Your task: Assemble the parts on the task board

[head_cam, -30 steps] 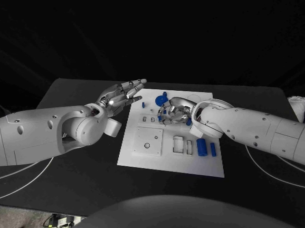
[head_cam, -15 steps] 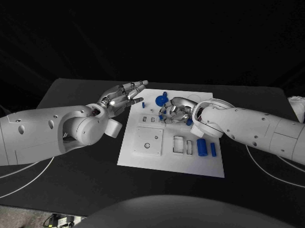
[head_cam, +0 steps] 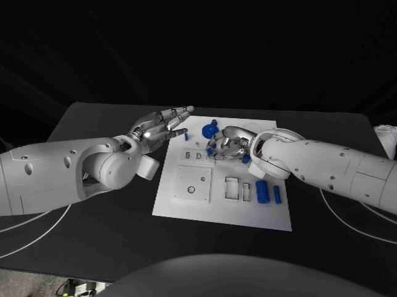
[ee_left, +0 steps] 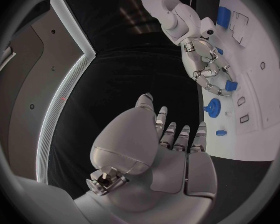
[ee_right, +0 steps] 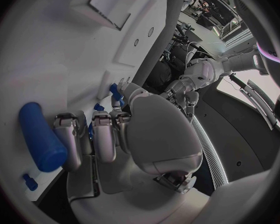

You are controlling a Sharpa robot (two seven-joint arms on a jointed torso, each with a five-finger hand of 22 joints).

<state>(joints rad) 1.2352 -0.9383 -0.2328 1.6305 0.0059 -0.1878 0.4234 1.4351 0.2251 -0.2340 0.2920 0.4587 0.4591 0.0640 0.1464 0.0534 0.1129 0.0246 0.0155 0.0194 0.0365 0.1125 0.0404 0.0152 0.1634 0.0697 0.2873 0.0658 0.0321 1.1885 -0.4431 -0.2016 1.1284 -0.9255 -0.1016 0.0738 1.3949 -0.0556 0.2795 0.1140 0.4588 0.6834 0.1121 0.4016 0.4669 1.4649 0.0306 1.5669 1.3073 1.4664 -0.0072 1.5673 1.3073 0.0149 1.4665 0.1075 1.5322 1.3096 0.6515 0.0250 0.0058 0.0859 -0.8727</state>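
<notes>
Since a second ago we see almost no change: the left hand still hovers flat with fingers apart and empty at the task board's far left edge, perhaps reaching slightly farther. The right hand stays curled over the board's far middle, fingers down among small blue parts; we cannot tell whether it grips one. It partly hides the blue gear, while a blue cylinder lies near the board's right edge.

The task board is white, the parts are blue, the table is black, and the hands look silver.
</notes>
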